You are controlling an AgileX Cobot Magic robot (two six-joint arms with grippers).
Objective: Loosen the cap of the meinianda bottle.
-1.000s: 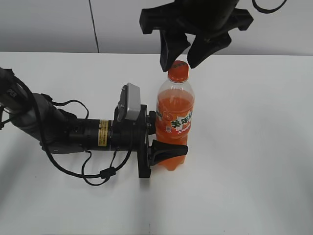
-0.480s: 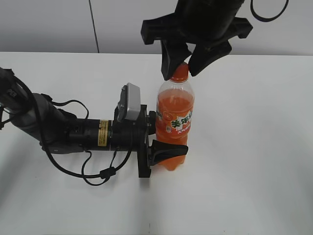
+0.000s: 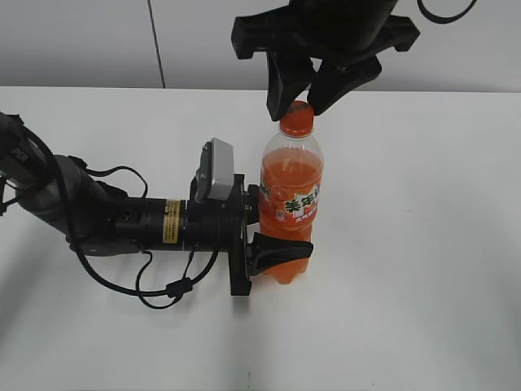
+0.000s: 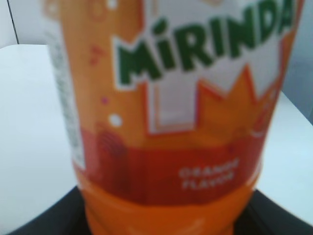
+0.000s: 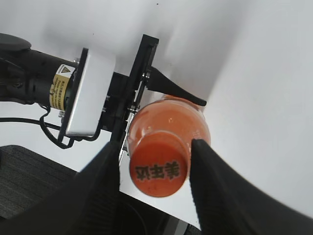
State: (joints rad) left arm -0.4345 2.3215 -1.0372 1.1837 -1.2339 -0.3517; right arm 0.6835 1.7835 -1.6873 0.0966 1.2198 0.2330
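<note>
Robot lab bench, bare white table [image 3: 423,244], plain grey wall panels [image 3: 81,41], cabled arm [image 3: 98,216]

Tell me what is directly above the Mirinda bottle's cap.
The right gripper hangs over the cap, a finger on each side. The exterior view cannot show whether they touch. The left gripper holds the Mirinda bottle low down.

A plain white counter [image 3: 423,244] is filling most of the exterior view, evenly lit and showing only soft shadows. Behind it a pale grey wall [image 3: 73,41] is running along the far edge, with a thin dark vertical seam [image 3: 155,42] dividing it into panels.
</note>
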